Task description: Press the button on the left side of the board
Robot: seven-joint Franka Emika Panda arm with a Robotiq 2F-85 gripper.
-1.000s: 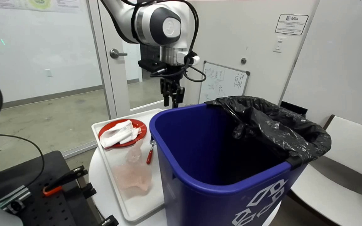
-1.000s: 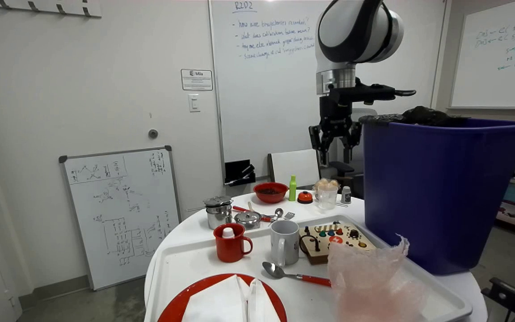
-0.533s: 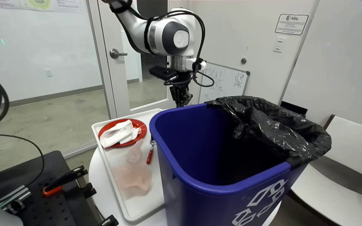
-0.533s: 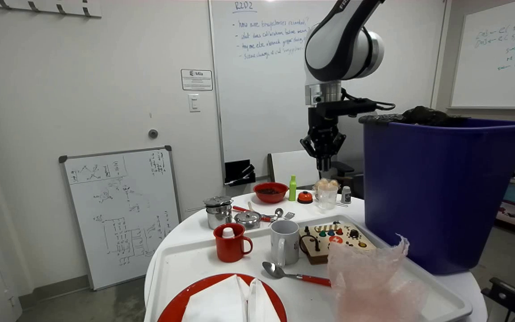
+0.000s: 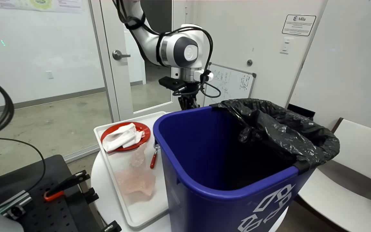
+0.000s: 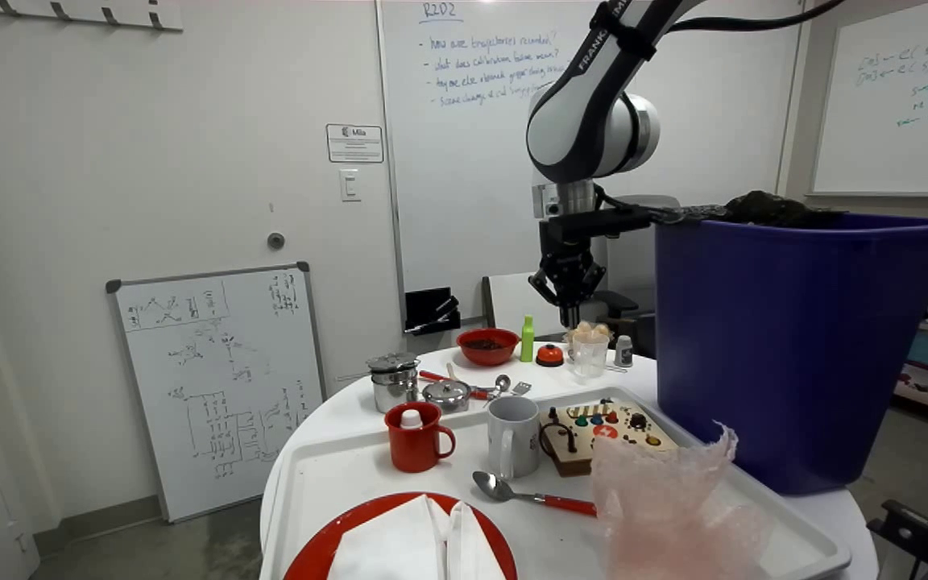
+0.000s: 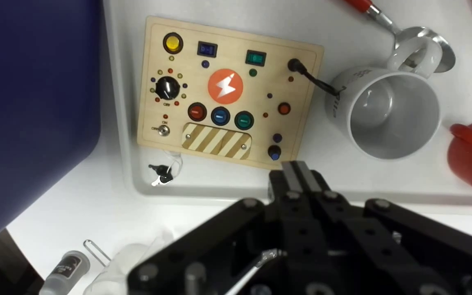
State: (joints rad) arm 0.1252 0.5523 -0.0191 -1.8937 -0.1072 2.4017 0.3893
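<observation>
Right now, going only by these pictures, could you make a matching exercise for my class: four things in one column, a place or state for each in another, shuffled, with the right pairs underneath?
Things
1. gripper
2. board
3. white cloth
4. blue bin

Places and states
A. on the red plate
B. partly covered by a black bag
C. closed
D. marked with a lightning bolt

Pairs: 1-C; 2-D; 3-A; 4-B
</observation>
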